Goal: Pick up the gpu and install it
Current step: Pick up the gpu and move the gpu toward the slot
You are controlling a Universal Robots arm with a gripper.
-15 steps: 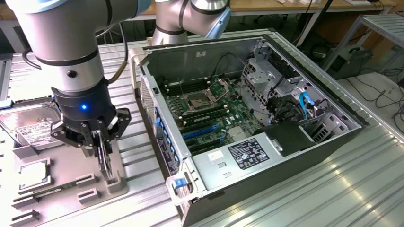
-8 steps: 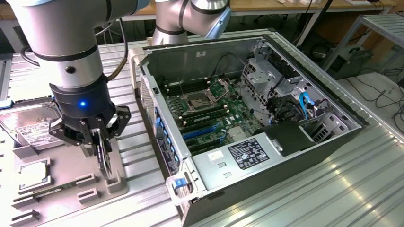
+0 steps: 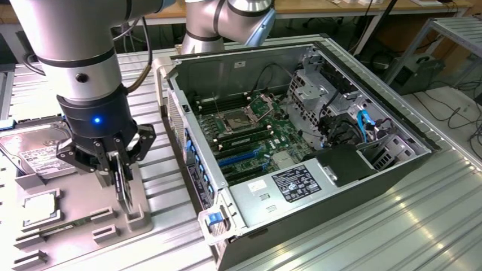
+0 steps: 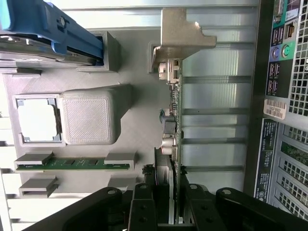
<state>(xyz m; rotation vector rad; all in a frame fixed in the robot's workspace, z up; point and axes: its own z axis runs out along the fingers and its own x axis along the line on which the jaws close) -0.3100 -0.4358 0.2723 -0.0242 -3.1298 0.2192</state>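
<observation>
The gpu (image 3: 125,195) is a thin dark card standing on edge at the right side of the grey holder tray (image 3: 75,231), left of the open computer case (image 3: 301,141) in the exterior view. My gripper (image 3: 117,169) comes straight down on the card's upper edge, fingers on both faces, shut on it. In the wrist view the gpu (image 4: 173,130) shows edge-on, running from my gripper (image 4: 171,214) to the metal bracket at its far end. The dark fingers (image 4: 142,207) flank it.
The tray also holds a silver hard drive (image 3: 34,149), a square silver chip (image 4: 37,120) and a green memory stick (image 4: 72,163). The case lies open with its motherboard and slots (image 3: 249,152) exposed. Its rear panel (image 4: 284,96) is close beside the card.
</observation>
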